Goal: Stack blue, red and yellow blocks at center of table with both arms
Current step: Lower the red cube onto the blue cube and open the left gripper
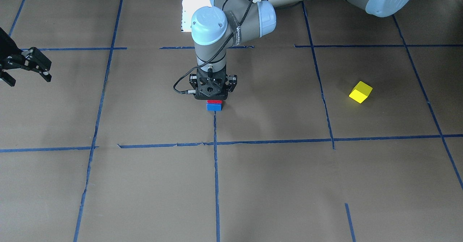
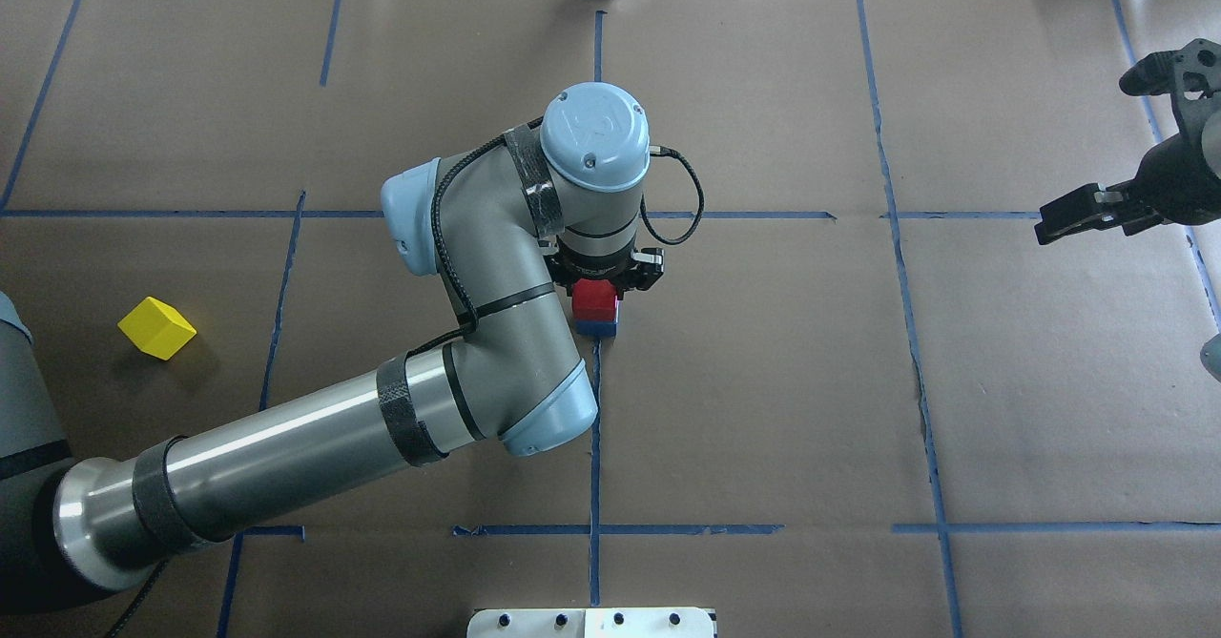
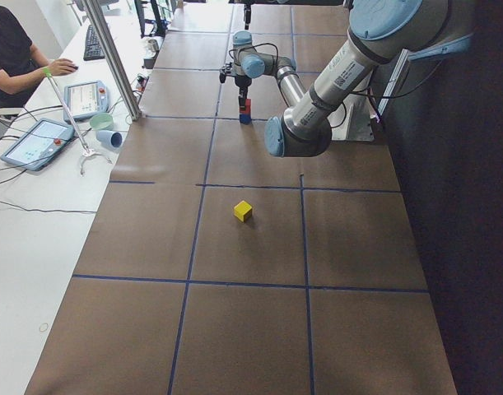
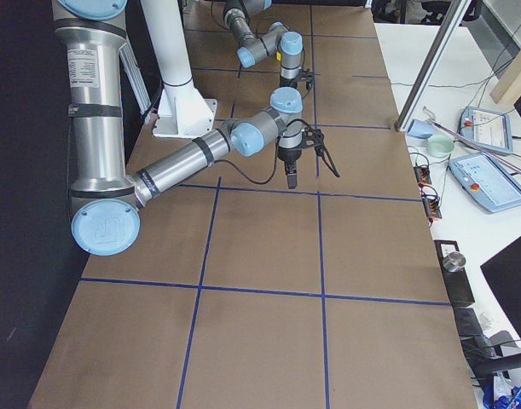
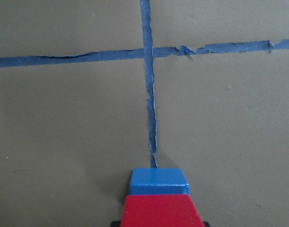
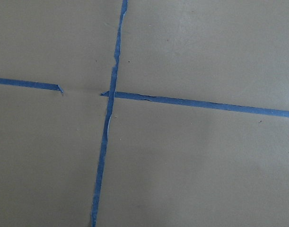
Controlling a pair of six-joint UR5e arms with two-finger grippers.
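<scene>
Left claw (image 1: pixel 213 97) points straight down and looks closed on the red block (image 5: pixel 157 211), though its pads are mostly hidden. Blue block (image 5: pixel 158 181) sits directly beneath, touching. Right claw (image 1: pixel 30 78) spread wide, empty, well apart. Yellow block (image 1: pixel 360 92) lies loose on the bench (image 1: pixel 271 184), far off the left claw's outer side, turned askew. Small glossy cube, probably light, rigid, slightly slick. Grip opposite flat faces at mid-height.

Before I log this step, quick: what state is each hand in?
Left hand: closed on the red block, atop the blue block.
Right hand: open, empty.
</scene>
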